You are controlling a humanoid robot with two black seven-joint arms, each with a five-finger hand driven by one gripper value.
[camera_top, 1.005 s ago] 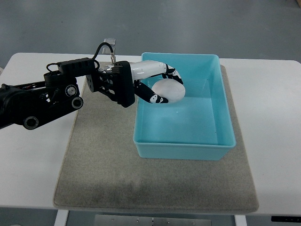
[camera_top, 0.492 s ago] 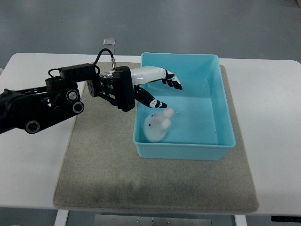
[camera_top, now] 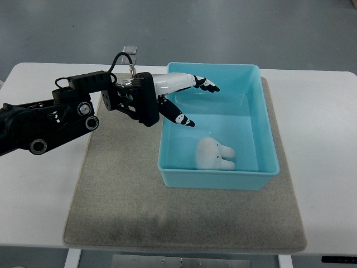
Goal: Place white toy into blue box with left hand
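The white toy (camera_top: 212,154), a soft tooth-like shape, lies on the floor of the blue box (camera_top: 265,125), near its front wall. My left hand (camera_top: 192,100) hovers over the box's back left corner, above and to the left of the toy. Its fingers (camera_top: 205,84) are spread and hold nothing. The left arm (camera_top: 50,118) reaches in from the left edge. The right arm is out of sight.
The blue box stands on a grey felt mat (camera_top: 122,190) that covers the middle of the white table (camera_top: 323,139). A small clear square object (camera_top: 130,49) sits at the table's back edge, behind the arm.
My left hand opened and let the white toy go. The toy dropped into the box and rolled to the right along the front wall. The hand's fingers have spread wider.
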